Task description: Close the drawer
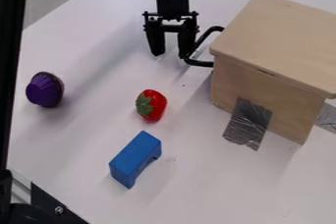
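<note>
Released and gripping nothing, the hand (171, 55) is hanging at upper centre, fingers apart, one lying close beside the black bow handle (200, 63), presumably for pushing. That handle is marking the drawer's side of the wooden cabinet (279, 36) at right; how far the drawer is standing out, the view is not telling. Silver tape (248, 122) is likely anchoring the cabinet to the worktop (203, 188) against shoves. Strawberry (154, 106), blue arch block (136, 158) and purple cupcake (45, 90) are sitting leftward, apparently uninvolved.
</note>
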### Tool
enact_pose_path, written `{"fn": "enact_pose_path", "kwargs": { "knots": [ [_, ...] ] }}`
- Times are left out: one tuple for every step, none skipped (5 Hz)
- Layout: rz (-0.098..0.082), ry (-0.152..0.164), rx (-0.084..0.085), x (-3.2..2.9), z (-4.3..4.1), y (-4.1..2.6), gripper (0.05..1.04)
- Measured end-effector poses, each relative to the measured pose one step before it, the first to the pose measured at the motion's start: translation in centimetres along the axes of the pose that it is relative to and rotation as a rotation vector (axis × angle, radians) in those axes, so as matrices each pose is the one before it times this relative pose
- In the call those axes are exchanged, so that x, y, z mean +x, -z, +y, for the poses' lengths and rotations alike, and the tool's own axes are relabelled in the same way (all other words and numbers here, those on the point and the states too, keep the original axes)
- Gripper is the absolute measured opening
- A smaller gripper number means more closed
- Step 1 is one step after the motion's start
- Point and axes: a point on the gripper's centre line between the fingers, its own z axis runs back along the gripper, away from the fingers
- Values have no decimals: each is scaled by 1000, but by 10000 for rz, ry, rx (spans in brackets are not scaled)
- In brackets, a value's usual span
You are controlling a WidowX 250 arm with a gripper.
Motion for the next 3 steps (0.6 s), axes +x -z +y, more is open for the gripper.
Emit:
{"fn": "enact_pose_path", "kwargs": {
  "knots": [
    [414, -307, 1091, -249, 513, 182, 998],
    [-384, -182, 1466, -605, 639, -2754, 998],
    [-191, -135, 30, -1292, 459, -1216, 998]
  ]
}}
